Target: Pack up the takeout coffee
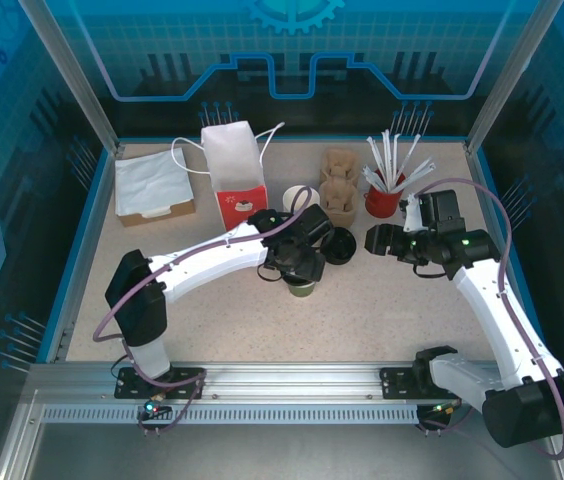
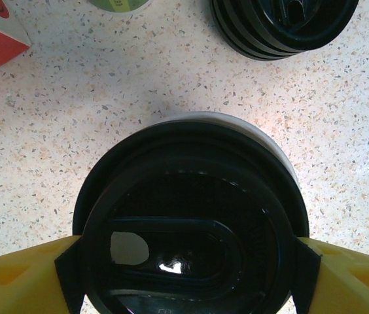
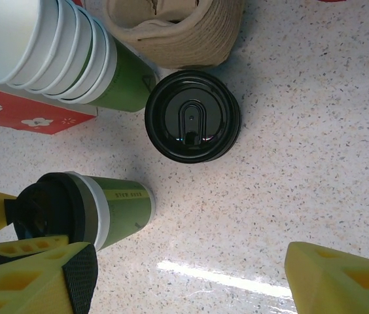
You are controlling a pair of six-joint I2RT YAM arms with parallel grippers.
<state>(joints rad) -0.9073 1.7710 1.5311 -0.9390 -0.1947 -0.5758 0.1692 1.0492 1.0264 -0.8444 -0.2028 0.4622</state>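
The takeout coffee cup (image 3: 122, 209), white above with a green body, stands mid-table (image 1: 302, 288). A round black lid (image 2: 191, 229) lies over its mouth, and a strip of the cup's white rim (image 2: 237, 121) shows past the lid's far edge. My left gripper (image 2: 188, 275) comes down from above, its black pads (image 2: 70, 275) pressed against the lid's two sides. My right gripper (image 3: 191, 288) hangs open over bare table to the right of the cup (image 1: 377, 240), with nothing between its fingers.
A stack of black lids (image 1: 340, 245) sits just behind the cup, with a stack of empty cups (image 1: 297, 197) and the brown cup carrier (image 1: 339, 185) beyond it. A red cup of straws (image 1: 384, 200), a red box (image 1: 239, 205), a white bag (image 1: 232, 150) and a napkin tray (image 1: 152, 185) line the back.
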